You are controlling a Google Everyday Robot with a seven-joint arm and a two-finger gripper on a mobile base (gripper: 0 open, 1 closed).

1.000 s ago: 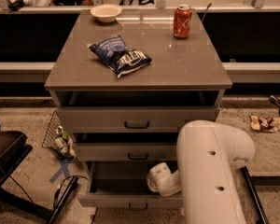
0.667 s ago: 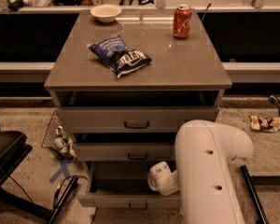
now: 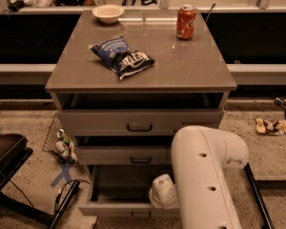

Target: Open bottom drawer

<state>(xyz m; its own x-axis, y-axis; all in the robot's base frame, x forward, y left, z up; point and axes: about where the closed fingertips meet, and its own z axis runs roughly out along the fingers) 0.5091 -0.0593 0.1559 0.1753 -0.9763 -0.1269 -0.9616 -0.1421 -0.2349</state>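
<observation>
Since a moment ago your white arm (image 3: pixel 207 175) has edged slightly left, and the bottom drawer (image 3: pixel 115 208) seems a touch further out. That drawer, the lowest of three in the grey cabinet (image 3: pixel 214 82), stands well open, its front pulled toward the near edge of the view and its small black handle (image 3: pixel 140 215) just showing. The gripper (image 3: pixel 158 202) sits low at the near right part of the drawer, against the front panel's top edge; its end is hidden, so you cannot tell whether it is spread or closed.

Above, the middle drawer (image 3: pixel 124 155) and top drawer (image 3: pixel 100 121) are each slightly open. On the cabinet top lie a blue chip bag (image 3: pixel 122 56) near the left, a red soda can (image 3: pixel 186 22) far right and a pale bowl (image 3: pixel 108 13) far left. On the floor, a wire basket (image 3: pixel 52 135) leans beside the cabinet's left side, and wrappers (image 3: pixel 274 125) lie to the right.
</observation>
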